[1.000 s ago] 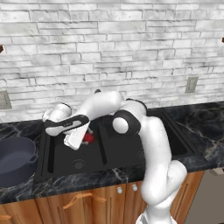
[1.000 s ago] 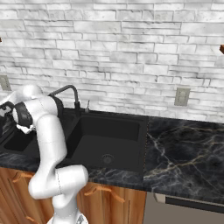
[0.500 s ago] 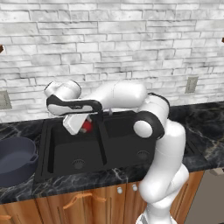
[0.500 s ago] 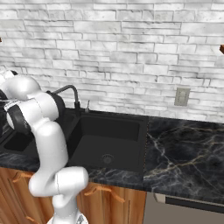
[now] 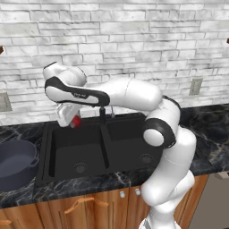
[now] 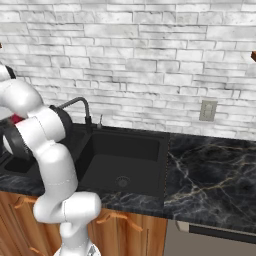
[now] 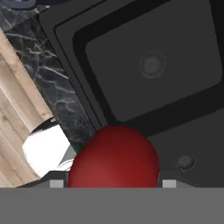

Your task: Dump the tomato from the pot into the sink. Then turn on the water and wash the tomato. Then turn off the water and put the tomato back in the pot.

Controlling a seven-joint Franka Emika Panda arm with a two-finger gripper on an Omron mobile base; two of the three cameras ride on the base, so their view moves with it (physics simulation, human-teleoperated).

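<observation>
A: Big picture for you: sink point(image 5: 100, 150) sits in the dark marble counter point(image 5: 203, 129), brick wall behind, wood cabinets below. Both basins look bare, no water seen running from the faucet point(image 6: 80, 107).

B: Pot?

A: Pot point(image 5: 15, 163) is on the counter just left of the sink, upright, mouth open. That's your target.

B: Arm?

A: Reaching left across the sink, hand high above the left basin's back corner. Gripper point(image 5: 71, 120) is pinching the tomato point(image 5: 76, 121). In the hand view the red ball fills the gap between the tips, with the sink floor and a drain well below it.

B: So the step is the return to the pot?

A: My read, yes: the tomato is up out of the sink and in the claw, so you're on the last leg. I can't tell from this whether the wash itself was done.

B: How do you want it carried?

A: Keep the squeeze as is; it's round and slick-looking, so don't relax mid-travel. Move left with the height you have so you clear the sink edge and the pot rim. Don't dip early.

B: And the release?

A: Centre over the pot mouth first, then come down inside the rim before you let go. Drop it from high and it may bounce out or roll to the counter. Watch the near loop handle on the way in.
</observation>
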